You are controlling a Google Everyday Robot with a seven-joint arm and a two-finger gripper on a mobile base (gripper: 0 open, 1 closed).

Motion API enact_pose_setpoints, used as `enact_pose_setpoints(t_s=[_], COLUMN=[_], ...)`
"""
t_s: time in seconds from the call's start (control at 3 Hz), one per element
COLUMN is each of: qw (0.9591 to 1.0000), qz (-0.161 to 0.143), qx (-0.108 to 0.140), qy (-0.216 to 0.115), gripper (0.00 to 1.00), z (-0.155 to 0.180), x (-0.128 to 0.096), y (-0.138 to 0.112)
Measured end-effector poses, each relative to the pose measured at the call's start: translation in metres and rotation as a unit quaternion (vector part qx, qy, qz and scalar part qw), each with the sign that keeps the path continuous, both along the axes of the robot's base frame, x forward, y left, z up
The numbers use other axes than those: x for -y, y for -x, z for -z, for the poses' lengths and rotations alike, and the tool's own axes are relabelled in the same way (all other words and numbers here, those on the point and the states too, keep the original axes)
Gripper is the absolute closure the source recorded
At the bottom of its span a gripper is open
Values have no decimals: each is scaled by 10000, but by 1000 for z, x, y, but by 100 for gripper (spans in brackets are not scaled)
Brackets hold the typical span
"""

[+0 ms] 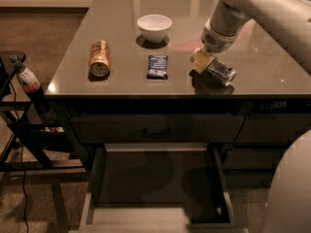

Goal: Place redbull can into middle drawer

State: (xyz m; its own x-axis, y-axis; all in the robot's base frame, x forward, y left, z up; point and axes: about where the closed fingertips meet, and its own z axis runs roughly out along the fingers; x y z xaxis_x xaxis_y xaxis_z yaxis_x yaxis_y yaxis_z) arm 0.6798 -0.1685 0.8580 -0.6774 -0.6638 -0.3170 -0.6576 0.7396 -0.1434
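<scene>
The redbull can [222,72] is held in my gripper just above the dark table top, near the front right edge, with its shiny end facing front right. My gripper [202,61] is low over the table at the can's left end and holds it. The arm reaches down to it from the upper right. The middle drawer [155,181] is pulled open under the table's front edge. Its dark grey inside shows nothing in it.
An orange-brown can [99,58] lies on its side at the table's left. A white bowl [154,27] stands at the back middle, and a blue packet [158,66] lies in front of it. A black stand with a bottle [27,79] is left of the table. My base [294,193] fills only the lower right corner.
</scene>
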Motion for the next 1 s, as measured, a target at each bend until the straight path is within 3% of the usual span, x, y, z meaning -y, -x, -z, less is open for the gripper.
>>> enact_pose_setpoints(t_s=[0.33, 0.67, 1.0], qw=[10000, 9999, 9993], qz=[35, 134, 154], qx=[0, -88, -215], qy=[26, -62, -266], gripper=[100, 100, 100], z=[1, 4, 5], x=[5, 11, 16], y=[22, 65, 139])
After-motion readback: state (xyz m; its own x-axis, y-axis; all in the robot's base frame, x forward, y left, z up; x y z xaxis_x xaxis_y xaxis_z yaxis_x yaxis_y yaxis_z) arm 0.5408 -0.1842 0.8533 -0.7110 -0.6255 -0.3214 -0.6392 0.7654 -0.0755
